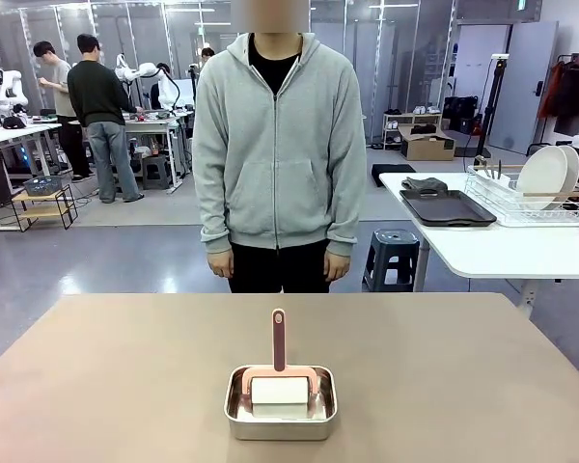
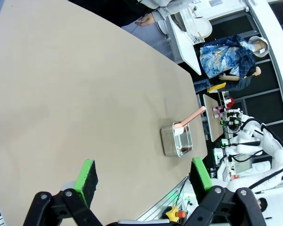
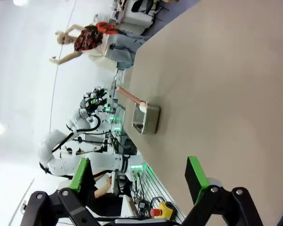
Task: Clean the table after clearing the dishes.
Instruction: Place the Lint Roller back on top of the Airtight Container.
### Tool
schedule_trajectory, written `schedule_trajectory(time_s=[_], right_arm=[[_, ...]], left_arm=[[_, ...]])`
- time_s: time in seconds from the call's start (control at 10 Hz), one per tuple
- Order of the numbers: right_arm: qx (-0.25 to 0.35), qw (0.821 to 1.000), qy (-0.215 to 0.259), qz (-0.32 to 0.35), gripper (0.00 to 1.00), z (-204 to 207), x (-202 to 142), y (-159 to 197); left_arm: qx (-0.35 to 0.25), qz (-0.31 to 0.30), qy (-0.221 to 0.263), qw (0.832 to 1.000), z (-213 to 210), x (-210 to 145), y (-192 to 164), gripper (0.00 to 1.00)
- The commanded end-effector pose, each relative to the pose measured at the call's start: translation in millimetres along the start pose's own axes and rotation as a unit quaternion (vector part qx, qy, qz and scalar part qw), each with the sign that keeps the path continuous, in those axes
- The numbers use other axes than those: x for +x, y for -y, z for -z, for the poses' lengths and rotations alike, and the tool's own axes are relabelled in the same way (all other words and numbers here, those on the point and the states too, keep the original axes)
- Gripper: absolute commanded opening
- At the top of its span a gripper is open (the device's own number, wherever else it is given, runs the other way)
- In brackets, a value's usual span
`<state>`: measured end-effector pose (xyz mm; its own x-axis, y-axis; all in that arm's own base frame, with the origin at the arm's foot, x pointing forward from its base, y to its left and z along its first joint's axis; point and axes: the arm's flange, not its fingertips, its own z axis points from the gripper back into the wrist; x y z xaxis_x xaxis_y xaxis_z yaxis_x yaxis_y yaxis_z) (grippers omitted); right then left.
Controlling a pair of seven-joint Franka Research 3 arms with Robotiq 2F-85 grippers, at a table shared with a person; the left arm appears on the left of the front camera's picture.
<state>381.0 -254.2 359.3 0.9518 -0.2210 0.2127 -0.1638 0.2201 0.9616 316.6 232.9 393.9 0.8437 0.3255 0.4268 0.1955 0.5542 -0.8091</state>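
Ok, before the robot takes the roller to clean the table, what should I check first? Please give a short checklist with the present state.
1. Dishes off the table: ok, none lie on it.
2. Roller in the steel pan, handle toward the person: ok.
3. Left gripper open, nothing between the fingers: ok.
4. Right gripper open, nothing held: ok.
5. Person's hands away from the pan: ok, they hang at the sides.
6. Table top has dirt to clean: cannot tell.

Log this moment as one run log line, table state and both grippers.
table: dishes gone | steel pan: near edge, holds pink-handled roller | left gripper: open, empty | right gripper: open, empty | person: standing at far side
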Motion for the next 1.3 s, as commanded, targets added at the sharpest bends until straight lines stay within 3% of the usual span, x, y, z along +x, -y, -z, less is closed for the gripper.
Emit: schedule_trajectory(time_s=[0.0,0.1,0.2,1.2], right_arm=[[-0.015,1.000,0.014,0.022,1.00,16,8,-20],[-0.038,0.998,0.039,0.038,1.00,15,15,-24],[-0.006,1.000,0.007,0.011,1.00,1,1,-1],[-0.006,1.000,0.007,0.011,1.00,1,1,-1]], left_arm=[[-0.006,0.000,0.002,1.000,-3,-1,0,1.00],[-0.006,0.000,0.002,1.000,-3,-1,0,1.00],[-0.006,0.000,0.002,1.000,-3,-1,0,1.00],[-0.006,0.000,0.002,1.000,-3,-1,0,1.00]])
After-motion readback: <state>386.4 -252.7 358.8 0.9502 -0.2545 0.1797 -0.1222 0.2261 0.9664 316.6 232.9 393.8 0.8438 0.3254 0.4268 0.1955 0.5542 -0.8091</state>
